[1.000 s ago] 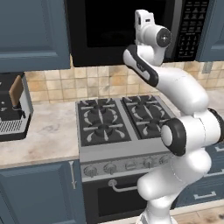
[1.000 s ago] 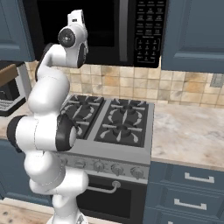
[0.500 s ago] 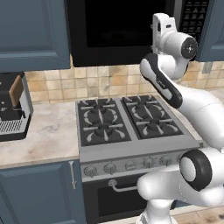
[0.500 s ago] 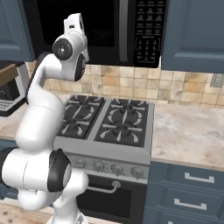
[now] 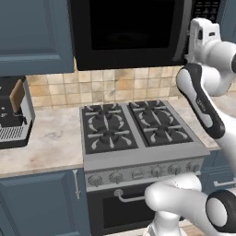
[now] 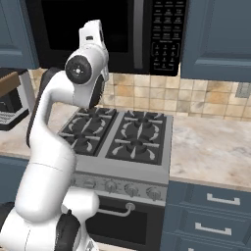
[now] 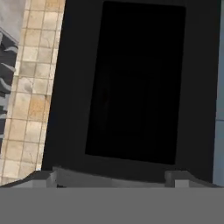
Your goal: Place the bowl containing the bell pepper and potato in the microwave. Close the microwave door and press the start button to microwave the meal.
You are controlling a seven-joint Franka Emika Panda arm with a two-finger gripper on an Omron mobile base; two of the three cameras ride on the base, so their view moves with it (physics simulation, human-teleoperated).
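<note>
The microwave (image 5: pixel 129 32) hung with the stove (image 5: pixel 133 129) directly below it. The microwave door (image 6: pixel 49 24) looked flat against the front, its grey handle (image 6: pixel 138 34) upright just left of the keypad (image 6: pixel 166 37), so the closing step was probably done. Whether the bowl with the pepper and potato sat inside could not be told, because the glass was too dark to see through. No bowl stood on the stove or on the counter (image 5: pixel 50 138) below the microwave, which fits it having gone in, but that is only a guess.

The gripper (image 7: pixel 113 181) was held up in front of the microwave, facing the door glass. Its two fingertips (image 7: pixel 43 178) stood wide apart with nothing between them and touched nothing.

What was left, by this reading, was the last step of reaching across to the keypad on the microwave's right side and pressing start. That called for a small, exact push on one button among many, and spread fingers make a poor pointer.

The keypad carried rows of small pale markings, but none were large enough to read. No brand name could be made out on the microwave, nor on the coffee machine (image 5: pixel 11 115) below and to its left.
</note>
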